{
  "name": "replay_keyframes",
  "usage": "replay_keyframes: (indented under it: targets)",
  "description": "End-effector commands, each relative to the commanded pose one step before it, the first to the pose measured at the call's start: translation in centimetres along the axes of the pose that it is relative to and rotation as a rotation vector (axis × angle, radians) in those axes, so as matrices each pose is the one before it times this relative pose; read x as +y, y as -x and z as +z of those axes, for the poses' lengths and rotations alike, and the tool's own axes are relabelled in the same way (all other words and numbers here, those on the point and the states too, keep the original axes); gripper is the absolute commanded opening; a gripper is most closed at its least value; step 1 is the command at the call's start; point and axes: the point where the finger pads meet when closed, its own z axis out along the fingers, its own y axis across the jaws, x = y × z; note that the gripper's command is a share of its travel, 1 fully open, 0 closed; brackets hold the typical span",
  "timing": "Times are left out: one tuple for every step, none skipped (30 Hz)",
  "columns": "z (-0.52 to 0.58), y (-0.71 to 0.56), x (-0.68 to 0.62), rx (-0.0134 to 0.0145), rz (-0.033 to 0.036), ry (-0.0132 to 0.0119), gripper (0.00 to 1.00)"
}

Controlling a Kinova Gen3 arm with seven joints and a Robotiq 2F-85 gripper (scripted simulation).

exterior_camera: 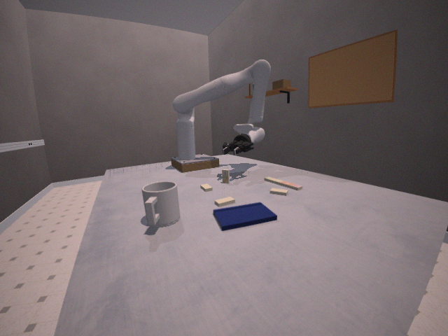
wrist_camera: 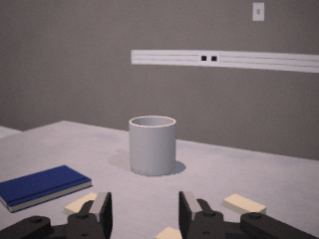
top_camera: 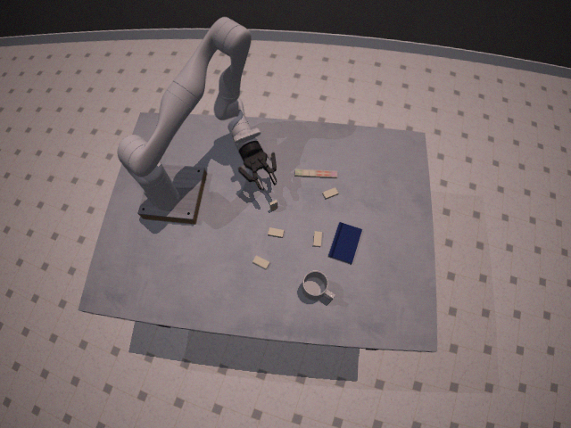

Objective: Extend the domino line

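Note:
The domino line (top_camera: 316, 173) (exterior_camera: 283, 183) lies flat, with pale yellow-green marks at its left end and reddish marks at its right in the top view. One domino (top_camera: 273, 205) (exterior_camera: 225, 176) stands upright; small marks show on it, too small to read. My gripper (top_camera: 268, 185) (exterior_camera: 229, 151) (wrist_camera: 145, 208) is partly open and empty, above and behind the upright domino, not touching it. Plain-backed dominoes lie apart: one (top_camera: 330, 193) (exterior_camera: 278, 191) near the line, one (top_camera: 318, 238) (exterior_camera: 225, 201) (wrist_camera: 81, 204) by the book, one (top_camera: 276, 232) (exterior_camera: 206, 187) (wrist_camera: 168, 234) centrally, one (top_camera: 260, 261) (wrist_camera: 244, 204) farther out.
A blue book (top_camera: 345, 242) (exterior_camera: 244, 215) (wrist_camera: 45, 185) lies right of the dominoes in the top view. A grey mug (top_camera: 315, 283) (exterior_camera: 161, 203) (wrist_camera: 153, 146) stands near the table's front part. The arm's base plate (top_camera: 184, 207) (exterior_camera: 195, 164) is at the left in the top view.

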Motion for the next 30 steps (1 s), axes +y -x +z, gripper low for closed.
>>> replay_keyframes:
  targets:
    - [0.600, -0.769, -0.010, 0.00053, 0.00076, -0.00102, 0.47]
    - [0.167, -0.197, 0.011, 0.00006, -0.00008, -0.00008, 0.47]
    - [0.173, -0.204, 0.014, 0.00006, -0.00009, -0.00006, 0.47]
    - [0.179, -0.211, 0.017, 0.00006, -0.00011, -0.00004, 0.47]
    - [0.184, -0.217, 0.020, 0.00006, -0.00013, -0.00002, 0.47]
    - [0.190, -0.224, 0.024, 0.00006, -0.00015, 0.00001, 0.47]
    - [0.196, -0.230, 0.028, 0.00006, -0.00017, 0.00004, 0.47]
    - [0.201, -0.237, 0.032, 0.00006, -0.00020, 0.00007, 0.47]
    - [0.000, 0.000, 0.000, 0.00000, 0.00000, 0.00000, 0.47]
    - [0.000, 0.000, 0.000, 0.00000, 0.00000, 0.00000, 0.47]
    - [0.207, -0.244, 0.036, 0.00005, -0.00022, 0.00010, 0.47]
    - [0.213, -0.250, 0.041, 0.00005, -0.00025, 0.00014, 0.47]
    - [0.218, -0.257, 0.046, 0.00004, -0.00028, 0.00018, 0.47]
    - [0.132, -0.149, 0.020, -0.00315, -0.00326, -0.00207, 0.47]
    - [0.019, -0.009, -0.016, -0.00721, -0.00706, -0.00503, 0.47]
    - [0.018, -0.008, -0.016, -0.00738, -0.00726, -0.00522, 0.47]
    - [0.017, -0.008, -0.015, -0.00754, -0.00746, -0.00540, 0.47]
    - [0.015, -0.008, -0.014, -0.00770, -0.00766, -0.00560, 0.47]
    - [0.013, -0.008, -0.012, -0.00785, -0.00786, -0.00579, 0.47]
    - [0.012, -0.007, -0.011, -0.00801, -0.00807, -0.00599, 0.47]
    - [0.010, -0.007, -0.010, -0.00815, -0.00828, -0.00620, 0.47]
    - [0.008, -0.006, -0.008, -0.00830, -0.00849, -0.00641, 0.47]
    - [0.005, -0.005, -0.007, -0.00844, -0.00870, -0.00662, 0.47]
    - [0.003, -0.005, -0.005, -0.00858, -0.00891, -0.00684, 0.47]
    - [0.010, -0.008, -0.012, -0.00897, -0.00908, -0.00682, 0.47]
    - [0.000, 0.000, 0.000, 0.00000, 0.00000, 0.00000, 0.47]
    - [0.000, 0.000, 0.000, 0.00000, 0.00000, 0.00000, 0.47]
    - [0.025, -0.017, -0.025, -0.00956, -0.00920, -0.00661, 0.47]
    - [0.022, -0.017, -0.023, -0.00967, -0.00941, -0.00686, 0.47]
    - [0.019, -0.017, -0.021, -0.00978, -0.00963, -0.00711, 0.47]
